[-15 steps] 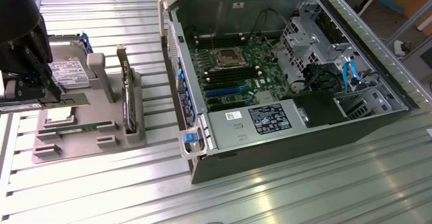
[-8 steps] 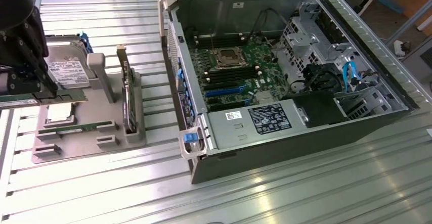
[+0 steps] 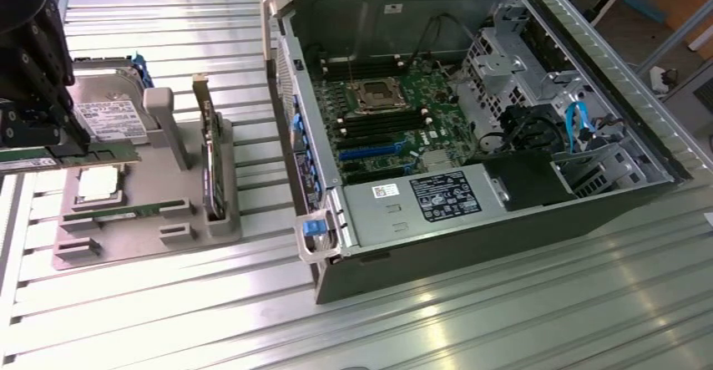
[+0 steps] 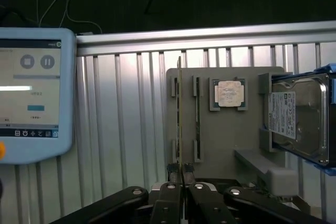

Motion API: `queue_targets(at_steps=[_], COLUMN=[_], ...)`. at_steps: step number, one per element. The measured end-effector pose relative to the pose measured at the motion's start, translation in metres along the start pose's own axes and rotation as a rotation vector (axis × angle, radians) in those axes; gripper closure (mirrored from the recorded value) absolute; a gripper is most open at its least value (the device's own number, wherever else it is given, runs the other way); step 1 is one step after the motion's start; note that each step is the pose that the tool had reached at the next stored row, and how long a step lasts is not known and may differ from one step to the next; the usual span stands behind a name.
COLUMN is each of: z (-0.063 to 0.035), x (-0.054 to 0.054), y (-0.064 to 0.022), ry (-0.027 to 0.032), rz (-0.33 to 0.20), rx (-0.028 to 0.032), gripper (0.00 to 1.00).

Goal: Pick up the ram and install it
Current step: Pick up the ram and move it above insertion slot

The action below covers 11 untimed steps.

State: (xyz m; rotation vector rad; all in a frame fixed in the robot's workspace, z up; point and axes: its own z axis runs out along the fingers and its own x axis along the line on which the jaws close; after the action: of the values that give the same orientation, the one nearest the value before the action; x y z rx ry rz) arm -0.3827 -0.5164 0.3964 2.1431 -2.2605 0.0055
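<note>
In the exterior view, I have the ram (image 3: 95,159) picked up but not installed. The gripper (image 3: 56,146) is clamped on it at the exterior view's left, over the tray (image 3: 145,236), well apart from the computer case (image 3: 446,253). In the wrist view, its fingers (image 4: 170,184) pinch the ram edge-on, and I judge the arm points down.

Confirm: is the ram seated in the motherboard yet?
No, not in. The gripper is shut on the ram over the grey tray, apart from the open computer case.
</note>
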Motion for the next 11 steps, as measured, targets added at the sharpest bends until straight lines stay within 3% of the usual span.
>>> queue_targets(at_steps=[11], z=[-0.0107], x=[0.0002], y=[0.0002], ry=[0.0006], rz=[0.0], rx=[0.0001], gripper=[0.88])
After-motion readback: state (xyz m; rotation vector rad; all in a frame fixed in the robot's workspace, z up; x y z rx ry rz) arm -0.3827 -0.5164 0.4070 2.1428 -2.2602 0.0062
